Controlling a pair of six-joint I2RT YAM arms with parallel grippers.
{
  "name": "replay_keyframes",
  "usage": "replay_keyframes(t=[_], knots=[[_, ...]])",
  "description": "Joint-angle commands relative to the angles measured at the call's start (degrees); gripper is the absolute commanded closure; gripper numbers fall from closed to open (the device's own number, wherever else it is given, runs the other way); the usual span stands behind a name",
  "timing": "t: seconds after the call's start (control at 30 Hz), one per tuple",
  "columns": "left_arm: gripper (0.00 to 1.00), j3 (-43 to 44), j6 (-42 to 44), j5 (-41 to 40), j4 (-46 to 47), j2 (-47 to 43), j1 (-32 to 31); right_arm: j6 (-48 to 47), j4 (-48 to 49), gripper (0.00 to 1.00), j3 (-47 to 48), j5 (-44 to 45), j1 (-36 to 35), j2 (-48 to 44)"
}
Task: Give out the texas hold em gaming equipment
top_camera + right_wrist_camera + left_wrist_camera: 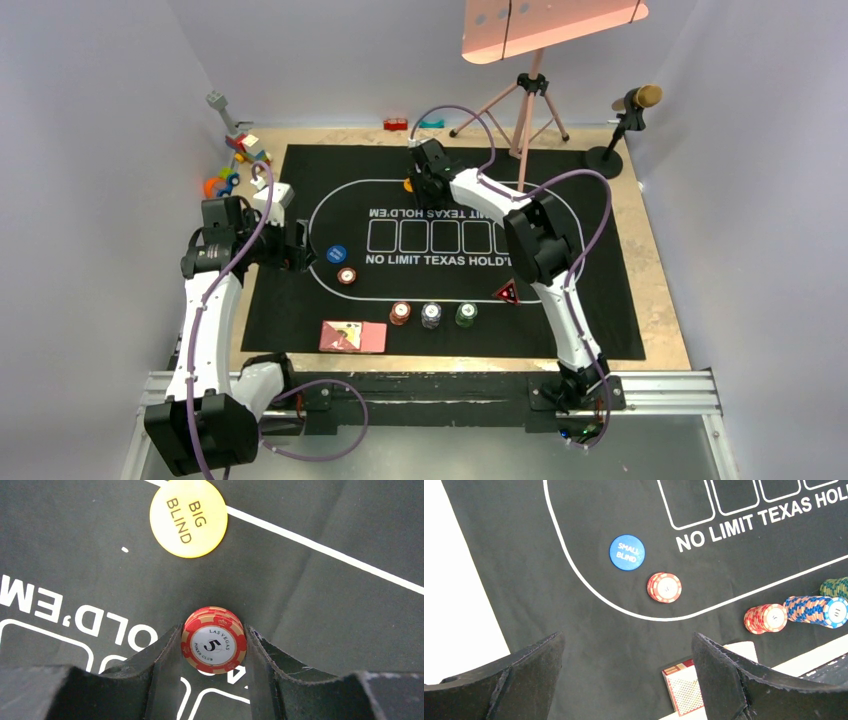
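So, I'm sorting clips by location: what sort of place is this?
Probably a robot lab booth, not a casino: plain white walls, a poker mat on a wooden table, a tripod-mounted panel.

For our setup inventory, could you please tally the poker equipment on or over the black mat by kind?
Striped-edge round poker chip stacks: 5 (one in the right claw)
Round blind buttons, blue and orange: 2
Red triangular marker: 1
Pink-backed playing card pile: 1
Total: 9

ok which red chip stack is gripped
The red striped-edge poker chip stack beside the orange round button, clamped in the right gripper; the other two stand free.
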State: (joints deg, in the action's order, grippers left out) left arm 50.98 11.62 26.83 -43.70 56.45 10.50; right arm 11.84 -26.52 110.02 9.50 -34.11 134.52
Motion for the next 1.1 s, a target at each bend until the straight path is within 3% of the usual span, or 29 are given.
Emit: replay_keyframes(t=[0.0,0.1,0.27,0.5,0.73,1.07], knots=[[0.00,-0.18,1.17,1.11,2.07,-1.12,0.47,-0.91,0.89,0.82,4.03,0.09,0.01,-0.91],[0.00,-0.17,1.14,1.15,2.05,-1.16,0.47,-0.86,0.71,0.78,4.17,-0.47,0.02,-0.36],[0.00,-0.07,1.13,1.27,2.07,-1.06,0.44,-0.85,1.65,0.45,2.27,-0.99,0.00,-1.21],[0.00,-0.21,1.22,1.21,2.11,-1.42,0.46,-1.02,1.64,0.21,2.81,-0.98,0.00,-2.38],[0.00,-0.35,1.15,1.19,2.19,-1.65,0.42,-0.46,3.25,0.13,-1.42,1.05,-0.66,-11.09],[0.00,-1.06,1.48,1.92,2.50,-3.18,0.48,0.64,4.44,0.07,-26.46,-0.01,-14.13,-32.83]])
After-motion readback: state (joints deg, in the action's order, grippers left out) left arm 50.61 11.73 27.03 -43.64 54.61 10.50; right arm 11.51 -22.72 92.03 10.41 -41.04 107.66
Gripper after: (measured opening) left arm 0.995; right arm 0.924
